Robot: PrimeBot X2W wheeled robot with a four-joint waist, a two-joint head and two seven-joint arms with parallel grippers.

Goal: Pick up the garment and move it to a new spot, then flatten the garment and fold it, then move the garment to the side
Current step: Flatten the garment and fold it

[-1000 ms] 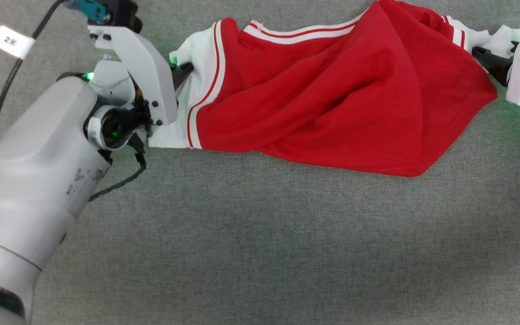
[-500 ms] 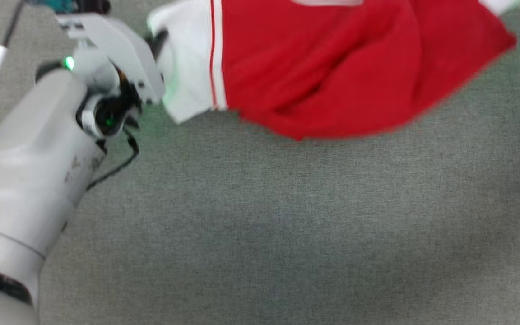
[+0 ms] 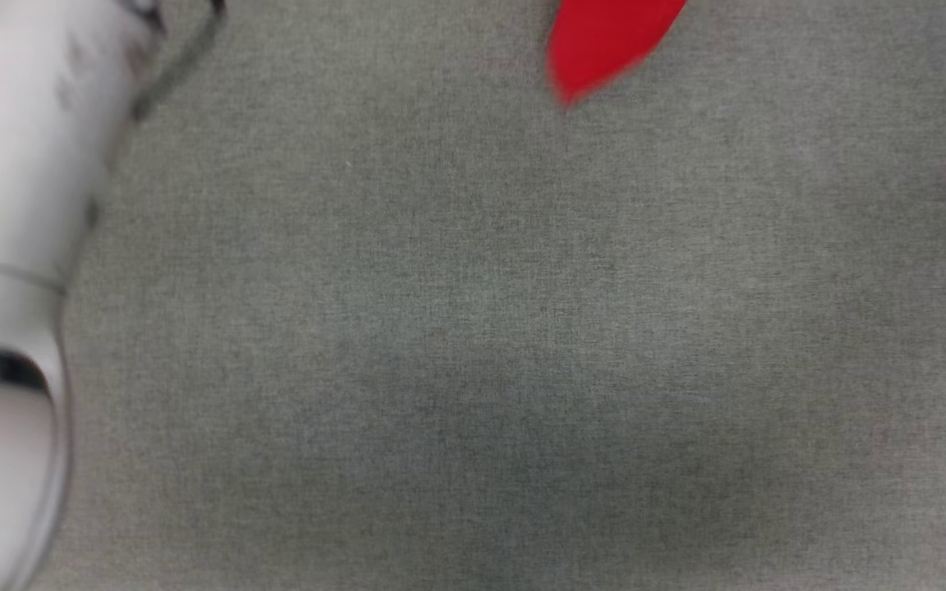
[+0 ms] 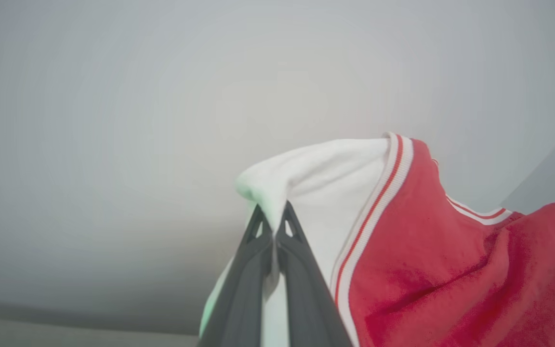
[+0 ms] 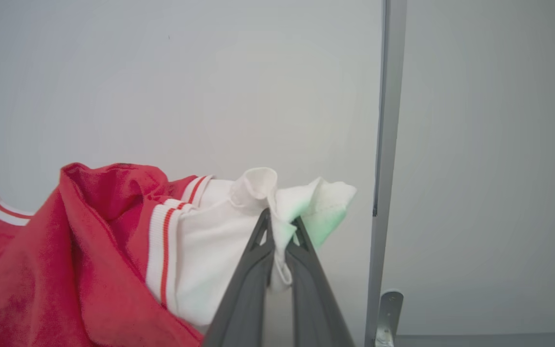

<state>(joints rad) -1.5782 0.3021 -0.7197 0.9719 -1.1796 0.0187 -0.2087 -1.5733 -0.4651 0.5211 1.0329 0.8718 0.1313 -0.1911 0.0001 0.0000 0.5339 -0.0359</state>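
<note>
The left gripper (image 4: 273, 226) was closed on one white sleeve of the garment (image 4: 427, 260), the right gripper (image 5: 280, 224) on the other; the red body hung between. It seemed the carrying step; next, both arms must lower it evenly. Wrist views gave these grips; the head view gave the grey surface (image 3: 473, 345), a red tip at 12 o'clock.

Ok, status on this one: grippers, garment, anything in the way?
Left gripper shut on the garment, white sleeve. Right gripper shut on the other sleeve. Garment held up between them, red tip over grey surface. Nothing seen blocking.
</note>
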